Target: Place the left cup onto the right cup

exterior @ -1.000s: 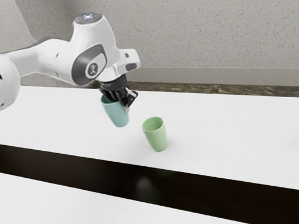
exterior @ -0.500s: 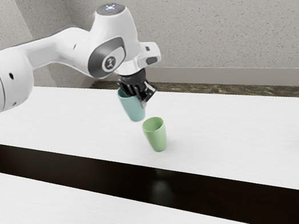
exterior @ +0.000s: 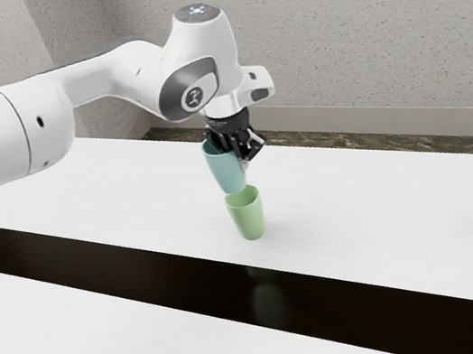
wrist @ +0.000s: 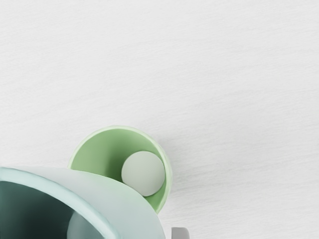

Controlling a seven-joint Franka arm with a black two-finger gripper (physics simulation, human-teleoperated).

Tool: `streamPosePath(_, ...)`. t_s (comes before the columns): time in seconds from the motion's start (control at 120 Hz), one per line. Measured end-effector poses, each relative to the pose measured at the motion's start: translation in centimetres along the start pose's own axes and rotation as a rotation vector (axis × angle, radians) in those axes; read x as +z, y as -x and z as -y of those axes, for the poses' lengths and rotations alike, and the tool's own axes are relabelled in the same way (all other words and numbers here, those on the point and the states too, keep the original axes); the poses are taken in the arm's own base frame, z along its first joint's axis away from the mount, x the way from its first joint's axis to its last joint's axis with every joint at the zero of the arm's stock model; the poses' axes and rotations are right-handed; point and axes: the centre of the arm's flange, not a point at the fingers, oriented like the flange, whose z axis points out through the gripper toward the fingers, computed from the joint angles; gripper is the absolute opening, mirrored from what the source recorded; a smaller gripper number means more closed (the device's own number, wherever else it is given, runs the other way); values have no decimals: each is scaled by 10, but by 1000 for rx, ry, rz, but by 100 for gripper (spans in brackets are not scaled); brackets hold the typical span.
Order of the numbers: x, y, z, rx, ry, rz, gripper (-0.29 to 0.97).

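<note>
The blue-green cup (exterior: 226,168) is pinched at its rim by the hand (exterior: 240,146) and held tilted just above the green cup (exterior: 246,215) on the bench (exterior: 390,214), so it can be lowered in.

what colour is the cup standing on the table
Light green. The wrist view shows the green cup best, just past the teal cup.
</note>
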Motion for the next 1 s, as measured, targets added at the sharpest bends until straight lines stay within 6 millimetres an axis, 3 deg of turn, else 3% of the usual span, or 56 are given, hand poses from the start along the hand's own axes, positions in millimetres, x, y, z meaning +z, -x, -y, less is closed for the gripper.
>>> streamPosePath(0.3, 7, -10, 2, -19, -9, -6, -10)
streamPosePath(0.533, 27, -15, 5, -32, -12, 15, -10)
streamPosePath(1.0, 37, -15, -9, -30, -8, 31, -10)
